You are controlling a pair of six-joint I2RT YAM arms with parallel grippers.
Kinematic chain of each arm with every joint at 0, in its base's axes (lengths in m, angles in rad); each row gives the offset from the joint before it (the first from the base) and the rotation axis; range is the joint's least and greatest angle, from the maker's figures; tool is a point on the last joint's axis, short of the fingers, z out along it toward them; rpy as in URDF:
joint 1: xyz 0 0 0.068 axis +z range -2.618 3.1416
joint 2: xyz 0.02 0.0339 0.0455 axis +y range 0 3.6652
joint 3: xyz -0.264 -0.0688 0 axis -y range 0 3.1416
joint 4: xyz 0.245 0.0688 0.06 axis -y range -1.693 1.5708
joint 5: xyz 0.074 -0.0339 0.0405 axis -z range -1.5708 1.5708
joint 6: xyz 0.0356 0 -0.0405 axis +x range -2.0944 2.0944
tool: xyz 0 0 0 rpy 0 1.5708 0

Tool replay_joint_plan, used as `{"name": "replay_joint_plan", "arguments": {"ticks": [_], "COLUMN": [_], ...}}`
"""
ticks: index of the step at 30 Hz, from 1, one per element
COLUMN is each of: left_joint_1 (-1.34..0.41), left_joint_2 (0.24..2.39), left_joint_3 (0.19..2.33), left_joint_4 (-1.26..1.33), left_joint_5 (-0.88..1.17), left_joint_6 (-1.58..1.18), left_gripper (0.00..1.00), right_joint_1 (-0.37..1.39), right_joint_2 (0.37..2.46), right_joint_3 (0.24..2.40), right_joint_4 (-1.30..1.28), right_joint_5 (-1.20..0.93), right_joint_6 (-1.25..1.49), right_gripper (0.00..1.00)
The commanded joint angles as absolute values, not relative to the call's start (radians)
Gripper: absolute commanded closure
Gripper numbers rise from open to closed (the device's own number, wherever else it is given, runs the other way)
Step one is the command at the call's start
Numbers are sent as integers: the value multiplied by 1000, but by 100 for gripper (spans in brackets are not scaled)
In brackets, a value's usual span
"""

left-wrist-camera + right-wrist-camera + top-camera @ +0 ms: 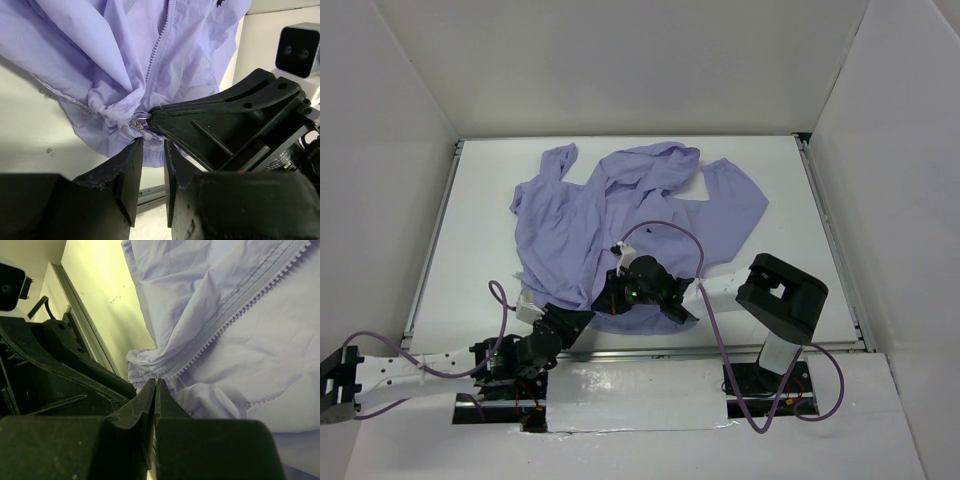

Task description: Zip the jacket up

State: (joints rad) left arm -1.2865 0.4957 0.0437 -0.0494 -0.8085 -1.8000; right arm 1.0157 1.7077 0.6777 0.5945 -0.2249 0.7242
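Right jaws pinch the crinkled lavender jacket (190, 280) at its toothed zipper (240, 308); left jaws gape.

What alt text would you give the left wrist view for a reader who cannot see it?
A black right gripper pinches the zipper pull of a crumpled lavender fabric jacket at the lower end of its zipper. The black left gripper, jaws slightly apart and empty, sits just short of that spot.

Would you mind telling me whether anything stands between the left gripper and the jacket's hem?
Nothing visible does. The left gripper sits open right at the hem of the jacket. The right gripper, shut on the pull at the foot of the zipper, crowds in beside it.
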Motion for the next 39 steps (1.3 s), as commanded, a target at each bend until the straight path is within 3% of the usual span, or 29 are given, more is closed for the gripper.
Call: {"name": "replay_joint_plan", "arguments": {"ticks": [1,7,12,27,32,35,39], "left_joint_1": [-1290,-1290,-1292,-1290,-1290,-1292,-1290], "left_joint_2": [520,557,554,575,569,568,583], "left_joint_3": [-160,-156,-152,-146,-146,-144,-137], "left_joint_4": [-15,-34,-51,-52,-66,-72,-87], "left_joint_5": [-828,-804,-813,-818,-815,-813,-811], "left_joint_6": [-1805,-1844,-1848,-1864,-1871,-1871,-1878], "left_gripper": [64,56,55,77,80,98,100], "right_joint_1": [1025,1026,1023,1023,1026,1025,1025], "right_joint_2": [1697,1703,1704,1701,1706,1704,1704], "right_joint_3": [680,684,684,684,678,676,676], "right_joint_4": [666,663,660,652,660,661,660], "right_joint_5": [-236,-239,-242,-236,-236,-236,-238], "right_joint_6": [724,724,719,707,709,707,704], "right_gripper": [100,100,100,100,100,100,100]}}
